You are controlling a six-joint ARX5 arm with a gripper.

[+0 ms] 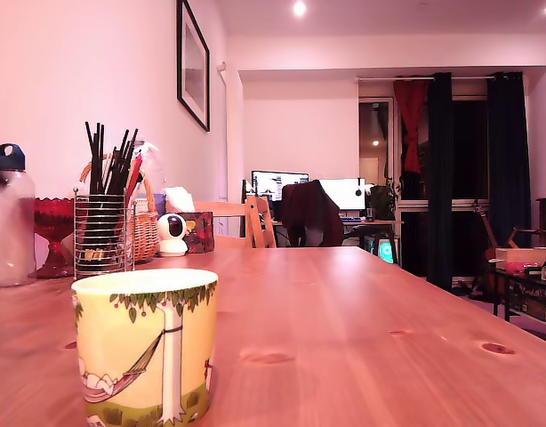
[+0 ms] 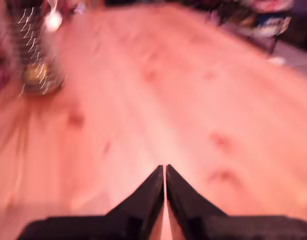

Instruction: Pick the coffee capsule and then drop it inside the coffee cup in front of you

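**Gripper** [image 2: 165,167]: black fingers pressed together, tips almost touching, nothing seen between them.

**Coffee capsule:** not visible in either view. Its bearing from the gripper and its long axis cannot be established.

**Coffee cup** [image 1: 144,351]: upright on the table [image 1: 371,329], with the wire holder [image 1: 102,233] behind the cup, apart from it.

**Wrist view:** blurred, showing bare wood and the holder but no cup.

**Judgement:** the capsule must be located before any approach.
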